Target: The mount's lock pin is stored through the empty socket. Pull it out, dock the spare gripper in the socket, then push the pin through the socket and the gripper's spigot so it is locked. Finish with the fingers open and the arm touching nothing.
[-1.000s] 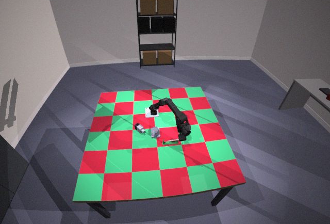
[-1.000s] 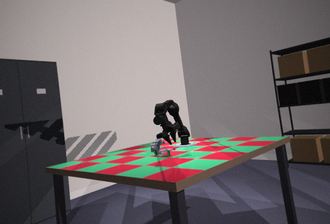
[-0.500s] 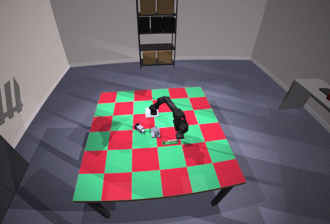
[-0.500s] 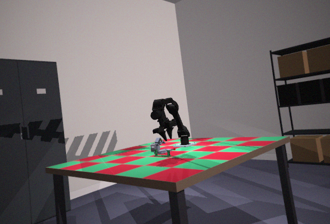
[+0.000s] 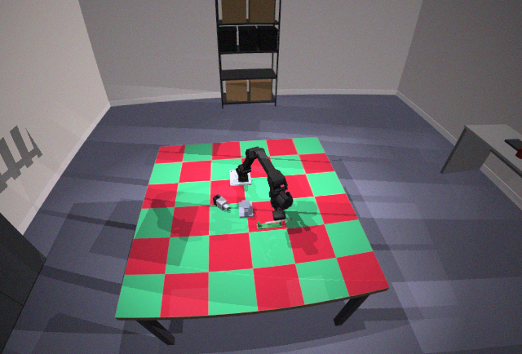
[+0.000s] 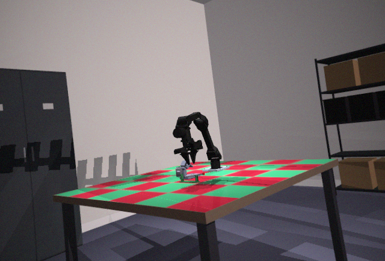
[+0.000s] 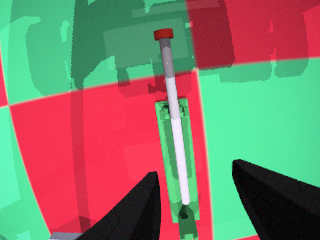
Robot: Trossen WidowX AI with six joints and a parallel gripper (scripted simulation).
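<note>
Gripper is hovering over the pin, fingers half apart, holding nothing. Pin is lying on green rest nr table centre. Prob. parked: rise straight up w/o nudging it, then go for spare gripper.

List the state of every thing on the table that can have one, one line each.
lock pin: out of the socket, lying flat on the green cradle, not gripped
socket: empty, no pin through it
spare gripper: undocked, lying on the table beside the socket, apart from it
jaws: open, holding nothing, above the pin, touching nothing
</note>
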